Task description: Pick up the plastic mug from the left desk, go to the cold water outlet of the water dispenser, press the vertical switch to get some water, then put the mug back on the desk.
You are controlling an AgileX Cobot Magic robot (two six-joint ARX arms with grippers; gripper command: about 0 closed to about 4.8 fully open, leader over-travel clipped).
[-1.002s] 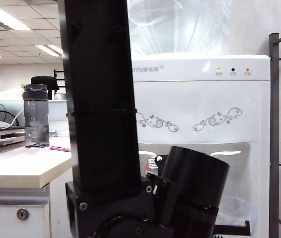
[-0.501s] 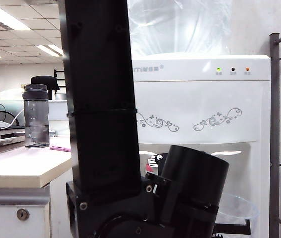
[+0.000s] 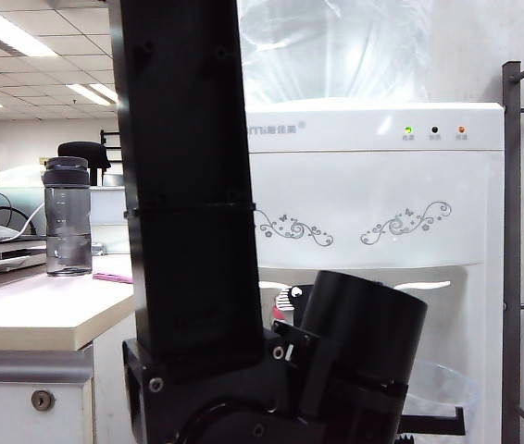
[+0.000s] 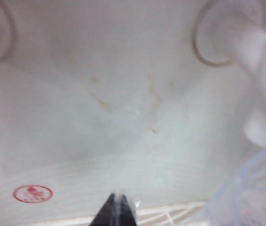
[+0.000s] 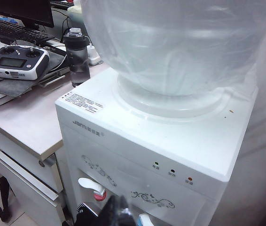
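Clearly, the work is being done inside the tap recess of the tall white box-shaped water dispenser with grey floral scrolls. The left gripper is seen in its wrist view with its tips pressed together, and a thin clear sliver, judged to be the handle, appears to be pinched between them. The clear see-through plastic mug with a dimpled wall is held off to one side of those tips, low in the recess near its right edge in the exterior view, well apart from the pale beige left desk.

The slim white curved vertical switch hangs on the same side of the tips as the mug, just above its rim and close to it; whether the two touch cannot be told. Its long axis runs downward toward the mug's mouth. The small white cold water outlet with a light blue collar is seen from above beside the red-collared tap.

The right gripper is only a dark blur above the dispenser's top, and it is shut on nothing. The left arm is judged far nearer, so the push on the lever is expected from it.
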